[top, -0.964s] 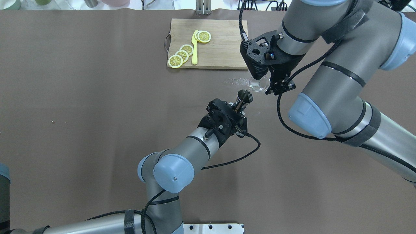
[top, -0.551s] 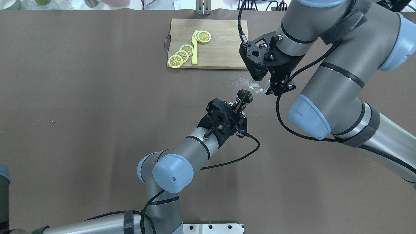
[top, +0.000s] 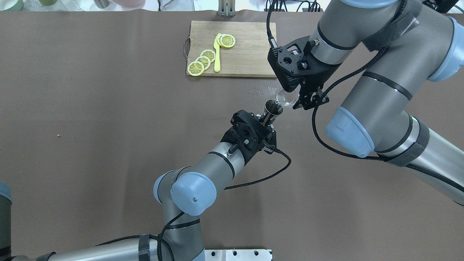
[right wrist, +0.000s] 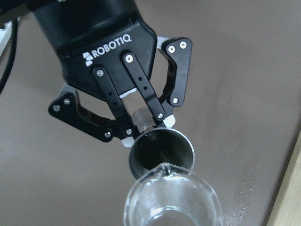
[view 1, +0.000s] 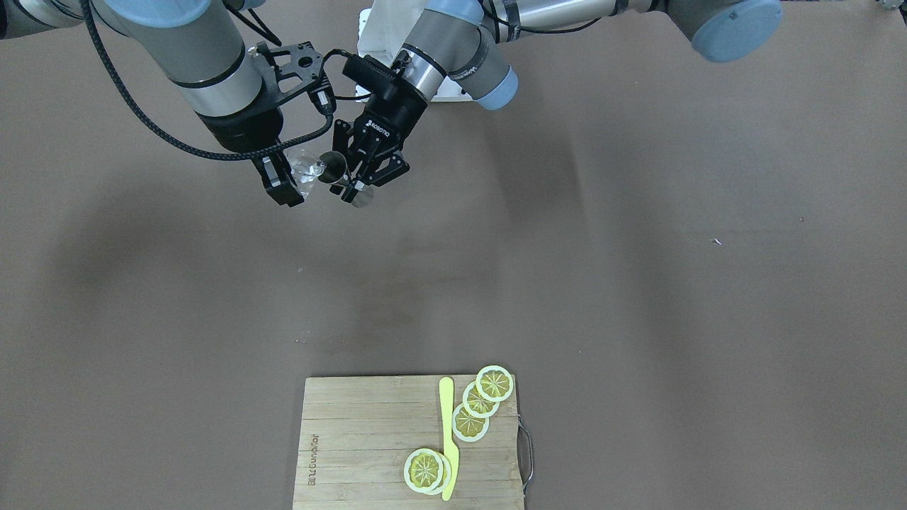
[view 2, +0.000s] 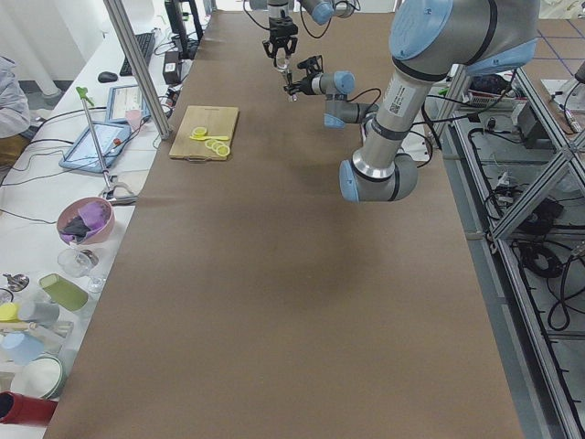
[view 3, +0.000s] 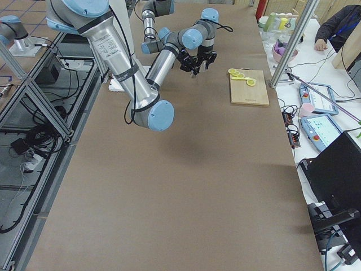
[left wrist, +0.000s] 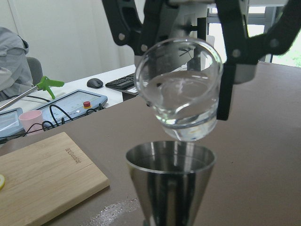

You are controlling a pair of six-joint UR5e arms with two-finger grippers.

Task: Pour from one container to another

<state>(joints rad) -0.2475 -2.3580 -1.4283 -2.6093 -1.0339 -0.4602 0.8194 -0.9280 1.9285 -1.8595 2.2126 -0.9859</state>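
My left gripper [top: 267,119] is shut on the narrow waist of the dull grey metal jigger [top: 272,107], holding it upright above the table with its top cone open. Just beyond it my right gripper [top: 295,96] is shut on the small clear glass tumbler [top: 285,98]. The tumbler [left wrist: 181,89] is tilted, holds some clear liquid, and hangs directly over the jigger's mouth [left wrist: 170,162]. In the right wrist view the tumbler's lip [right wrist: 163,168] overlaps the jigger's rim [right wrist: 161,153]. I cannot tell whether liquid is flowing.
A wooden cutting board [top: 250,47] with lemon slices [top: 203,59] and a yellow knife [top: 217,54] lies at the far side. A pale wet-looking patch [top: 261,90] marks the brown table cover near the tumbler. Cups stand past the far-left edge [top: 14,4].
My right gripper has carried the tumbler a little toward the jigger and tipped it, so its rim now overlaps the jigger's mouth. My left gripper and the jigger have stayed put.
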